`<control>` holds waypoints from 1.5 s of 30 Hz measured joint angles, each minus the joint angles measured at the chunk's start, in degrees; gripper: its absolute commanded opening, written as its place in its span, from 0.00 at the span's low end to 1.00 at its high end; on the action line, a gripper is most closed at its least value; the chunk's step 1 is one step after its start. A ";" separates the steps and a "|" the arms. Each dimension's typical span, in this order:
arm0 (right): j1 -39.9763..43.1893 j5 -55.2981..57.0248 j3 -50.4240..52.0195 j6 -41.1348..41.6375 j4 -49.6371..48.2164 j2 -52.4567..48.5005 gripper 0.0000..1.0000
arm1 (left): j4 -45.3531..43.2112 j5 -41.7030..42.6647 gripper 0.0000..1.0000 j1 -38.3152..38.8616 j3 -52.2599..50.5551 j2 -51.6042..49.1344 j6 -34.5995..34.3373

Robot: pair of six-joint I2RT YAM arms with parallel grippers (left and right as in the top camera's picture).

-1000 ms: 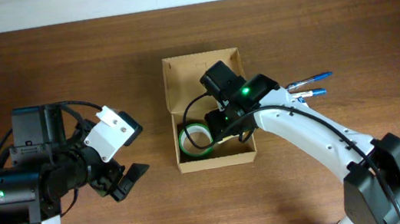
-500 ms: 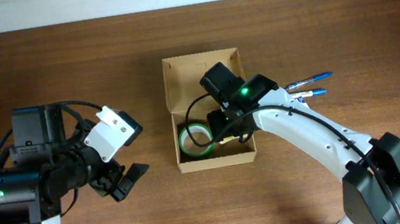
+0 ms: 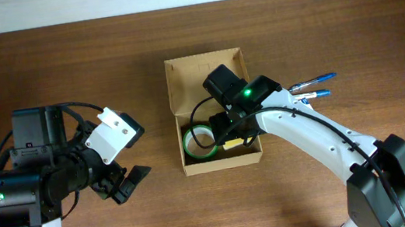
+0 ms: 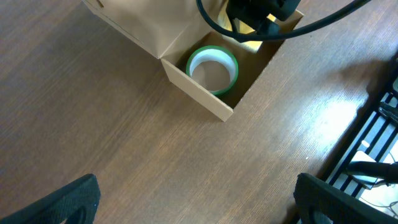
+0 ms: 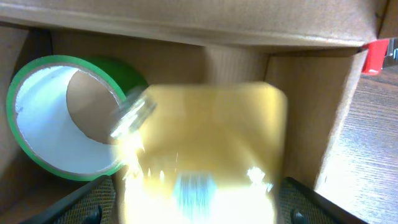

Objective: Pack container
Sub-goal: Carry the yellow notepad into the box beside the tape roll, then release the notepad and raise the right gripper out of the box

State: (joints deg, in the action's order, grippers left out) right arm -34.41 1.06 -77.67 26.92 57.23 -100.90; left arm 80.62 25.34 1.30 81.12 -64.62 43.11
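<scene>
The container (image 3: 221, 163) is an open tan cardboard box at mid-table, its flap lid laid back on the far side. A green tape roll (image 3: 187, 140) lies in its left half and also shows in the left wrist view (image 4: 212, 51) and the right wrist view (image 5: 28, 118). My right gripper (image 3: 230, 133) is just above the box, its fingers wide apart (image 5: 196, 208). A shiny yellow packet (image 5: 205, 137), blurred, lies between and below them, next to the roll (image 3: 233, 146). My left gripper (image 3: 121, 183) is open and empty over bare wood, left of the box (image 4: 199, 205).
Two blue-tipped pens (image 3: 317, 87) lie on the table right of the box, beside my right arm. A black frame (image 4: 373, 143) runs past the table's edge in the left wrist view. The table's far edge is at the top of the overhead view.
The yellow packet now shows on the box floor below my right gripper, where it was hidden or barely seen before. The tape roll has shifted slightly. My left arm has not moved.
</scene>
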 measured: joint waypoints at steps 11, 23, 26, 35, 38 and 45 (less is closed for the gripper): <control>-0.04 0.00 -0.07 0.07 0.35 0.00 0.88 | 0.00 0.00 1.00 0.00 0.00 0.00 0.00; -0.09 0.02 -18.78 -3.21 12.26 -0.22 0.88 | 0.02 0.02 1.00 0.00 0.00 0.00 0.02; -0.09 0.04 -23.65 -5.14 13.46 -0.22 0.88 | 0.00 0.02 1.00 0.00 0.00 0.00 0.00; 5.53 0.20 -27.34 -10.12 14.80 -0.22 0.88 | 0.00 0.00 0.99 0.00 0.00 0.00 0.02; 10.01 0.22 -27.34 -12.37 16.26 -0.22 0.88 | 0.00 0.02 1.00 0.00 0.00 0.00 0.02; 17.05 -2.62 -27.34 -16.96 18.58 -0.22 0.88 | 0.00 0.00 1.00 0.00 0.00 0.00 0.00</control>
State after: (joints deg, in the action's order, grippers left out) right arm -17.37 -1.56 -105.01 9.96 75.81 -101.12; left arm 80.62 25.34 1.30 81.12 -64.62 43.11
